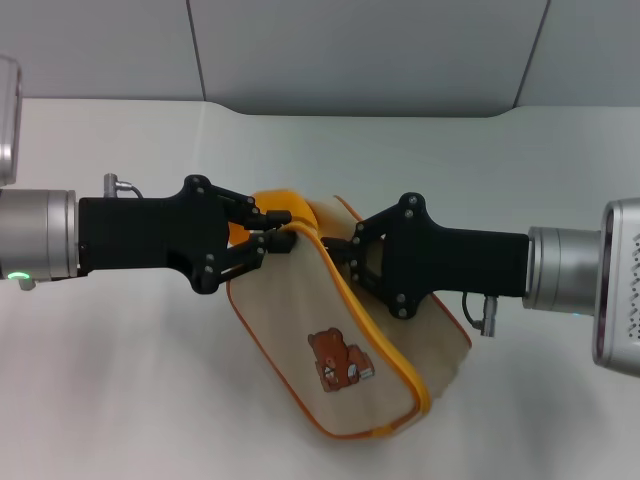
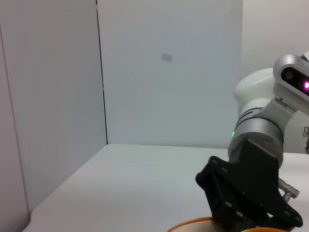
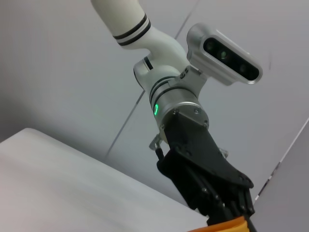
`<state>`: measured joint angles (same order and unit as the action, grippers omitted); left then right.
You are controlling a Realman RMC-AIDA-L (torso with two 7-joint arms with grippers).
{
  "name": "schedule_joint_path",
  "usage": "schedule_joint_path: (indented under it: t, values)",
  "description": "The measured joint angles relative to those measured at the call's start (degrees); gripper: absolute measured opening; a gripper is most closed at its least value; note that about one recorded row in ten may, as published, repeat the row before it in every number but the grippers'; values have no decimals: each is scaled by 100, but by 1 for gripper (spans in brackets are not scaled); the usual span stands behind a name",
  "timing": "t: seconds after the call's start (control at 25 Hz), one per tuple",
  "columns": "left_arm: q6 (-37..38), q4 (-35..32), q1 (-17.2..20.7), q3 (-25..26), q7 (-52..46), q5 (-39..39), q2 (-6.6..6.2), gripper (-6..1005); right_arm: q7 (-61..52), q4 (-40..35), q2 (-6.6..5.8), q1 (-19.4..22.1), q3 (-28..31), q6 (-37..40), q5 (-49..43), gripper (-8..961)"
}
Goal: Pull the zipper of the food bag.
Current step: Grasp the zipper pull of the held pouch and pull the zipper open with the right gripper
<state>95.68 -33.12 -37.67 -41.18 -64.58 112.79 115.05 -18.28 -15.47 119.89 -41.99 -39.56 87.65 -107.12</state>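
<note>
Boxy beige canvas food bag (image 1: 330,350) with orange piping, lying tilted on a white table, corner toward the camera. Small brown bear patch showing on the front panel. Thick orange-edged zip line running along the rim from the upper end down to the near corner. Orange loop handle at the upper end. Zipper pull tab not discernible.

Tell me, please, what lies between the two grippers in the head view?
The food bag's upper end, with its orange-piped rim and orange loop handle, sits between the left gripper and right gripper.
</note>
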Motion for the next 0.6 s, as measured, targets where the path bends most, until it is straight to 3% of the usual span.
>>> schedule_joint_path:
  t: [0.2,0.44,0.6]
  values:
    - [-119,26,80,284,15,-2,-1,150,-88,-17,-32,191,-35,5,-96,1]
    - [-466,101,279,587,46,-17,-23,150,-543,-588,-59,921,-415,158,-217,33]
    - [-508,171,298,655,50,-17,-43,151,-695,-755,-60,1113,-448,234,-218,66]
